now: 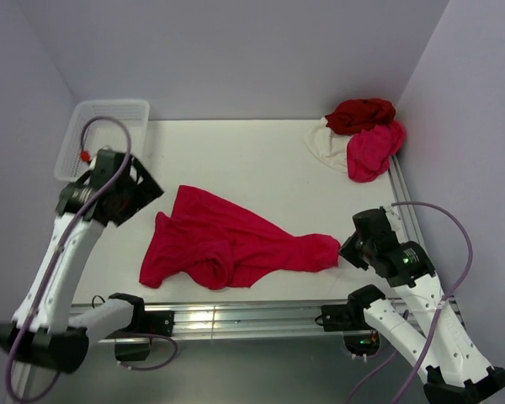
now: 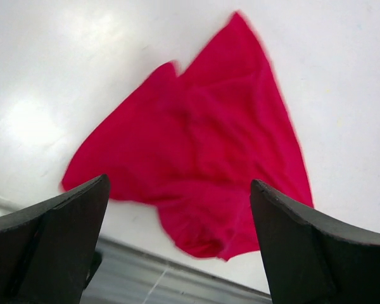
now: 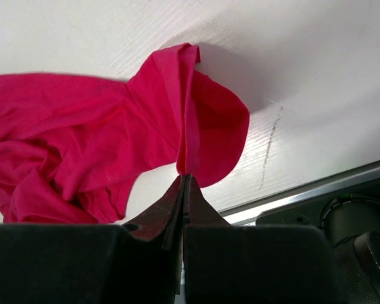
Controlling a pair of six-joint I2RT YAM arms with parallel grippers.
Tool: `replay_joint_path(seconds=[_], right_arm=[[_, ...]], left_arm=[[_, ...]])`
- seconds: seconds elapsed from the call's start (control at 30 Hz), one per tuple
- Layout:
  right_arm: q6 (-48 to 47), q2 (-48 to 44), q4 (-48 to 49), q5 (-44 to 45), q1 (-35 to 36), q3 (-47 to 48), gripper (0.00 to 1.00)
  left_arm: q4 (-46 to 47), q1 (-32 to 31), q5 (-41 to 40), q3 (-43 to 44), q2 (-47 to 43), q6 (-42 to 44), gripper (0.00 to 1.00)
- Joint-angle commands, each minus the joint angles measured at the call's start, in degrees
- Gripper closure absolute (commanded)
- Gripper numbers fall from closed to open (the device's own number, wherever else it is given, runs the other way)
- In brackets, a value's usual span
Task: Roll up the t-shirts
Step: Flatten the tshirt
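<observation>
Red shirt [image 1: 227,240] lies crumpled at lower centre of frame; 3 other shirts [image 1: 366,135] piled upper right. Right gripper [image 3: 183,180] pinches the red shirt's right end. Left gripper [image 2: 178,190] gapes wide, empty.

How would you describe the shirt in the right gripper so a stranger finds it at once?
On the white table, near its front edge, a bright crimson t-shirt lies crumpled, one end pinched in the right gripper. Unlike the dark red shirt, pink shirt and cream shirt heaped in the far right corner, it lies alone.
</observation>
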Motion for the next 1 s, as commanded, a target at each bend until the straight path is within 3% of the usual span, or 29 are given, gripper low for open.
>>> replay_joint_path(seconds=[0.0, 0.1, 0.33, 0.6, 0.8, 0.97], right_arm=[[-1.7, 1.0, 2.8, 0.0, -0.4, 3.5, 1.00], [-2.4, 2.3, 3.3, -0.1, -0.4, 4.2, 1.00], [-2.6, 4.1, 4.6, -0.3, -0.5, 5.8, 1.00], [-1.2, 3.7, 5.5, -0.8, -0.4, 4.4, 1.00], [-1.0, 3.2, 5.5, -0.4, -0.4, 3.4, 1.00], [-0.6, 3.9, 6.0, -0.2, -0.3, 3.7, 1.00]], left_arm=[[13.4, 0.0, 7.0, 3.9, 12.1, 7.7, 0.03], [22.0, -0.1, 9.8, 7.4, 21.4, 10.7, 0.10], [25.0, -1.0, 9.4, 14.5, 43.6, 13.2, 0.18], [28.0, -1.0, 8.7, 20.7, 54.2, 9.6, 0.25], [25.2, -1.0, 8.2, 26.7, 61.3, 6.3, 0.37], [23.2, -1.0, 7.4, 27.9, 64.2, 3.1, 0.40]])
